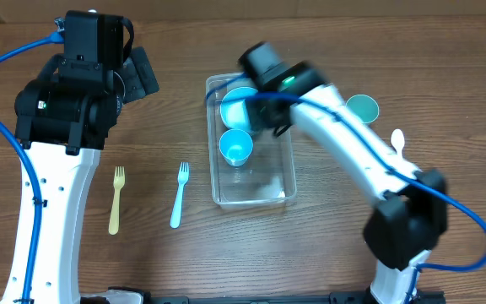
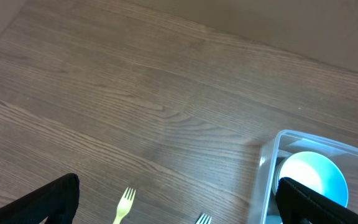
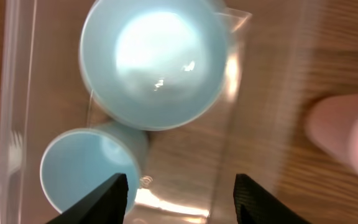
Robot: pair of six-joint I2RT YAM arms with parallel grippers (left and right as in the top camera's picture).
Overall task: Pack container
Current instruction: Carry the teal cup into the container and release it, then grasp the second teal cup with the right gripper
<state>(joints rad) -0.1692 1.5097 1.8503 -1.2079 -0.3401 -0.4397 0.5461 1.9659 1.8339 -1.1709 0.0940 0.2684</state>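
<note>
the clear container (image 1: 256,196) sits on the table (image 1: 327,262), holding a teal bowl (image 1: 236,103) and a teal cup (image 1: 235,147). the right gripper (image 3: 180,186) hangs over it, jaws apart and empty; the left gripper (image 2: 178,202) stands wide open nearby

container (image 2: 267,174) cut by frame edge | pink obj (image 3: 347,134) blurred, unident.

At 4 o'clock, clear container (image 2: 270,167) with teal bowl (image 2: 309,177) inside. At 6 o'clock, yellow fork (image 2: 123,205), pale fork (image 2: 202,218) beside. Black fingers (image 2: 53,204) wide apart.
</note>
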